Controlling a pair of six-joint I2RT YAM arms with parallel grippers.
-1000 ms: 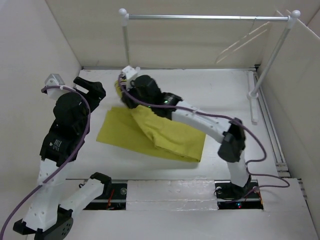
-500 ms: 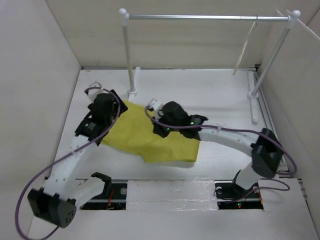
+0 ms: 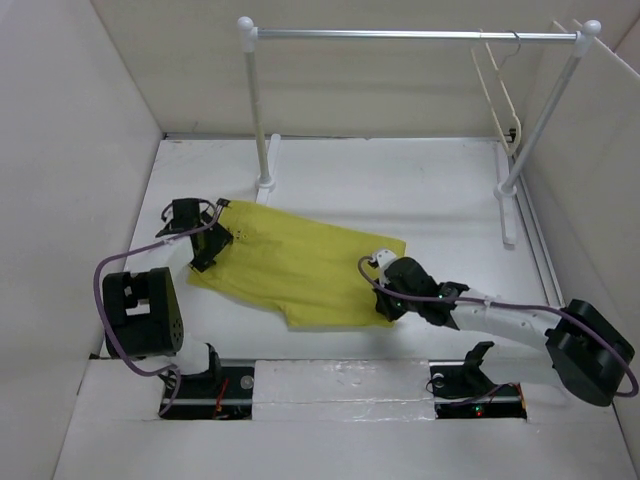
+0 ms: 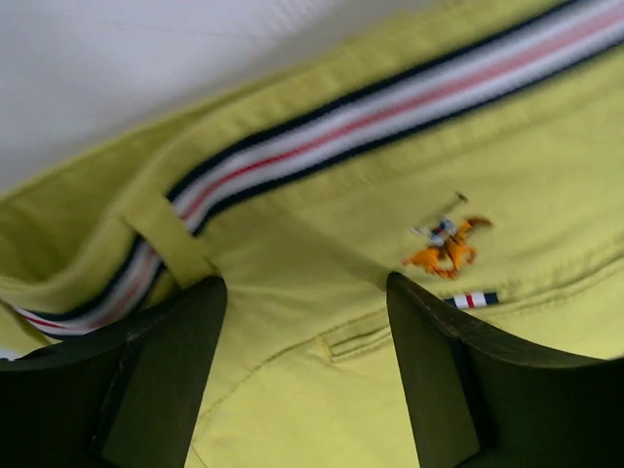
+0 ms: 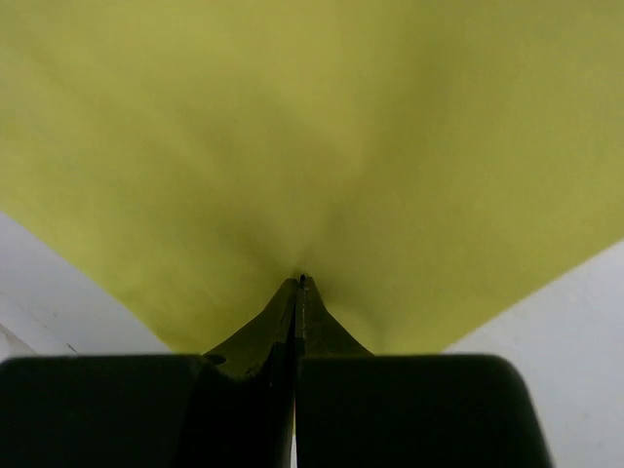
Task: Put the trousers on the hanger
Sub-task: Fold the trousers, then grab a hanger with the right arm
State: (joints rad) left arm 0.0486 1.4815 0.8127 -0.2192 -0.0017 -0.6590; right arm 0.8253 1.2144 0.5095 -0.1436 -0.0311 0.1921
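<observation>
The mustard-yellow trousers (image 3: 290, 265) lie spread flat on the white table, with the striped waistband at the left end. My left gripper (image 3: 207, 243) is at the waistband. In its wrist view it (image 4: 307, 327) is open, with its fingers (image 4: 166, 375) apart over the cloth (image 4: 390, 156) just below the striped band and a small orange logo. My right gripper (image 3: 386, 300) is at the right leg end. In its wrist view the jaws (image 5: 300, 283) are shut, and the yellow cloth (image 5: 292, 127) puckers at their tips. The cream hanger (image 3: 497, 90) hangs on the rail at the far right.
A silver rail (image 3: 400, 34) on white posts (image 3: 258, 110) spans the back of the table; its right post (image 3: 540, 110) and foot (image 3: 508, 205) stand near the right wall. Pale walls close in the left, back and right sides.
The trousers went from bunched and folded to spread flat. My right gripper moved right and nearer, to the leg end. My left gripper moved to the waistband. The hanger swung on the rail.
</observation>
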